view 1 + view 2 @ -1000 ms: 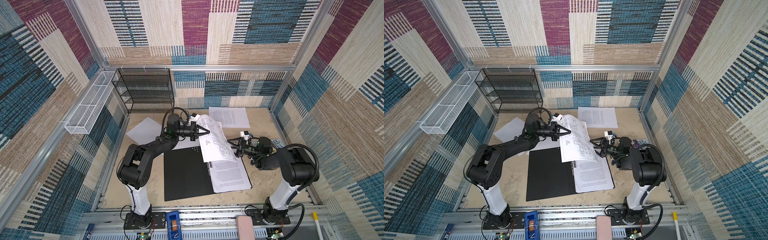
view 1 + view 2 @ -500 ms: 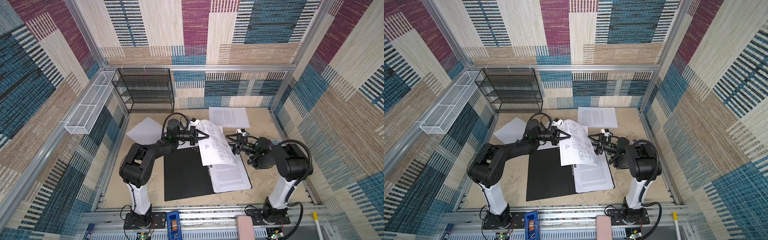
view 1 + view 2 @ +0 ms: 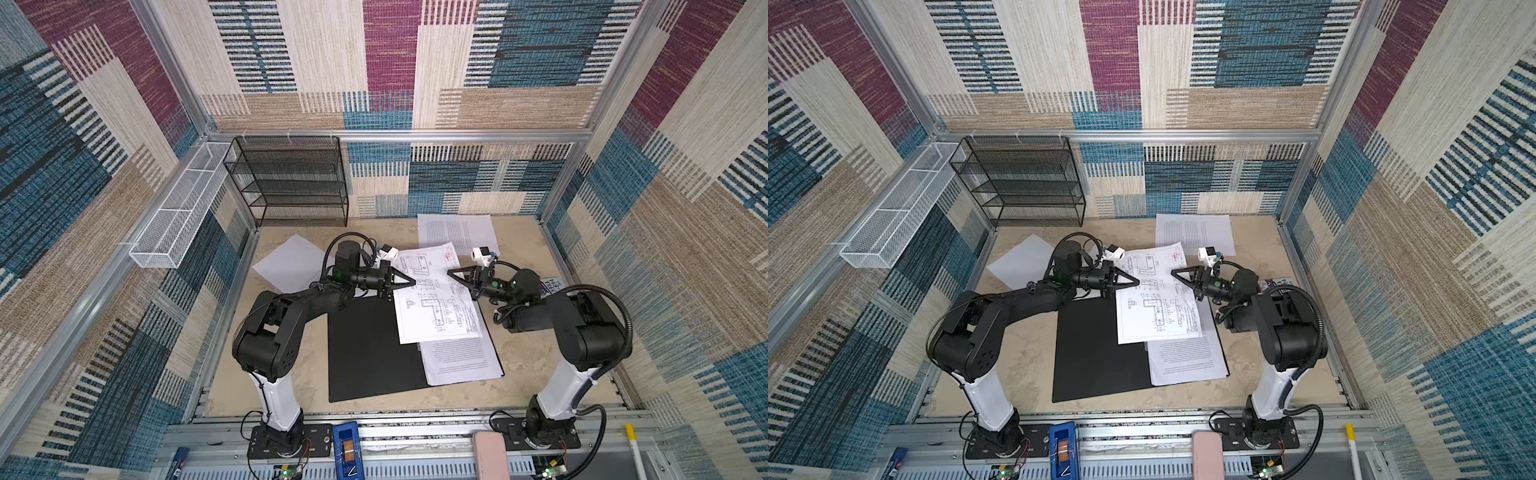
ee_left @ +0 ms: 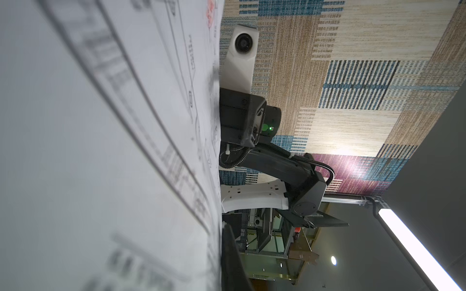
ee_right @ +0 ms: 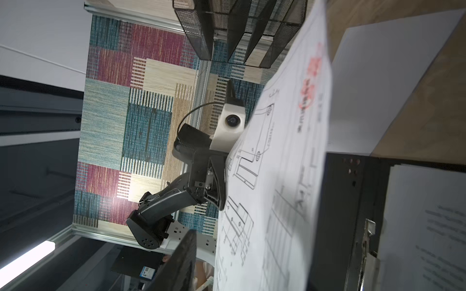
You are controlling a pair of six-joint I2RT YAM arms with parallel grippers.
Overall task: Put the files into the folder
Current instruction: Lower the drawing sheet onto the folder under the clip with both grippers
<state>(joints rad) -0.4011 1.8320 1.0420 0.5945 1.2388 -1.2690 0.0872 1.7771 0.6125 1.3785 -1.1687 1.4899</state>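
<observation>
- We see the folder point(image 3: 365, 357) open flat, matte black, a printed sheet point(image 3: 457, 361) on its right half.
- Above it hangs the line-drawing sheet point(image 3: 436, 299), thin and bowed.
- Left gripper point(image 3: 411, 282) pinches its left edge; right gripper point(image 3: 451, 273) meets the opposite edge — its grip we cannot tell.

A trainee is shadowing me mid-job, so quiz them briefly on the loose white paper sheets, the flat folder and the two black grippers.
1. True or false: the flat folder, black inside, is closed.
2. The shut left gripper grips: A) the white sheet of technical line drawings; B) the folder; C) nothing.
3. What lies on the folder half nearer the right arm?
Key: 1 false, it lies open; 2 A; 3 a white sheet of printed text.
</observation>
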